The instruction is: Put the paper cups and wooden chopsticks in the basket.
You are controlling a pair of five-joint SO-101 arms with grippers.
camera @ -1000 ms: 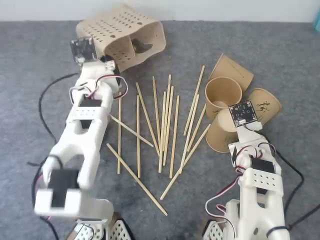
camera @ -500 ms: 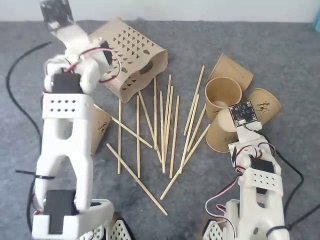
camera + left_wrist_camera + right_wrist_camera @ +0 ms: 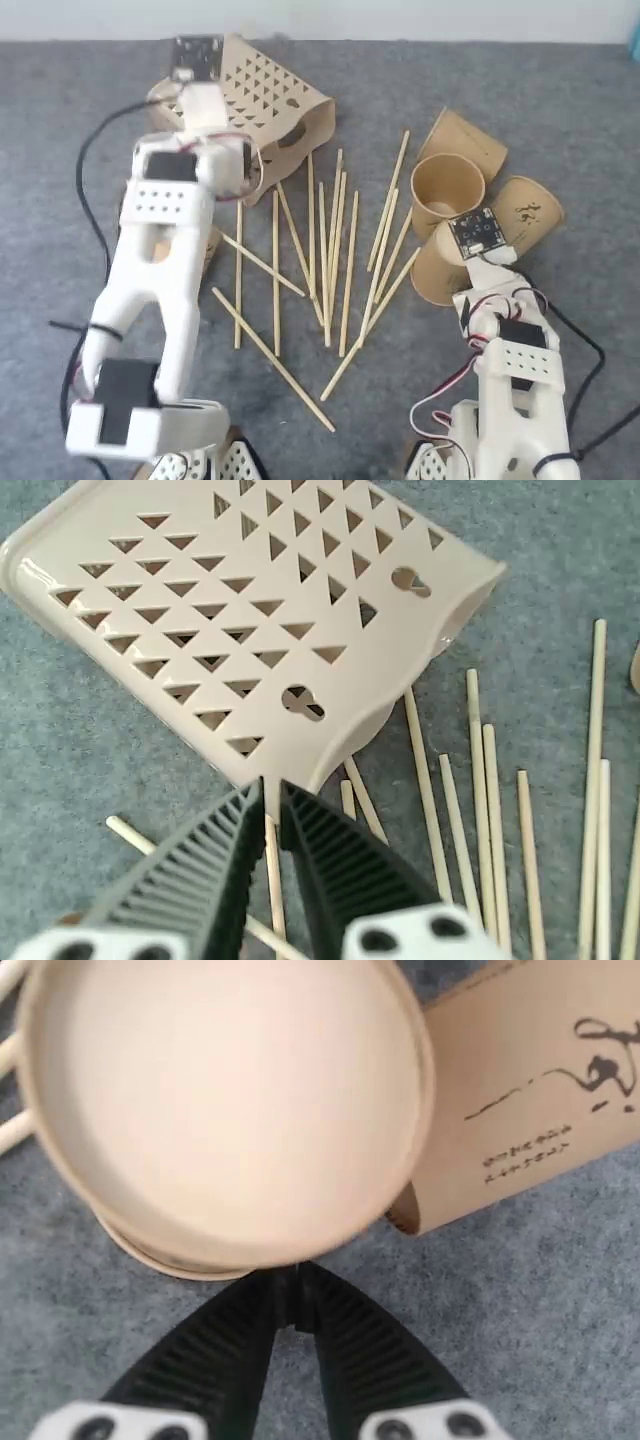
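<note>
Counting from the high view: one basket [image 3: 285, 100], four paper cups in plain sight, roughly thirteen chopsticks [image 3: 330, 250].

Basket: upper left of the frame, lying on its side on the grey mat [image 3: 570, 90], triangle-cut wall facing up, open end toward frame centre.

Cups: cluster at centre right, all touching or overlapping.
- upright cup [image 3: 447, 188], mouth up
- tilted cup [image 3: 468, 138], just above it in the frame
- printed cup [image 3: 528, 212], on its side at the right of the cluster
- fourth cup [image 3: 432, 272], below the upright cup and partly under the right arm's wrist camera

A tan sliver [image 3: 207, 245] shows beside the left arm at mid left. Cannot tell what it is.

Chopsticks: loose fan across frame centre, between basket and cups, all flat on the mat. Several cross, so the count is approximate. A few upper ends sit right at the basket's open end, and the rightmost ones touch the fourth cup.

Left gripper [image 3: 265, 805]: jaws all but closed, hairline gap, nothing held. Tips are just off the basket's rim, over a chopstick.

Right gripper [image 3: 297, 1295]: jaws closed tip to tip, gripping nothing. Tips are right at the edge of an upside-down cup [image 3: 230, 1110]; cannot tell which of the cluster it is. The printed cup lies just beside it.
</note>
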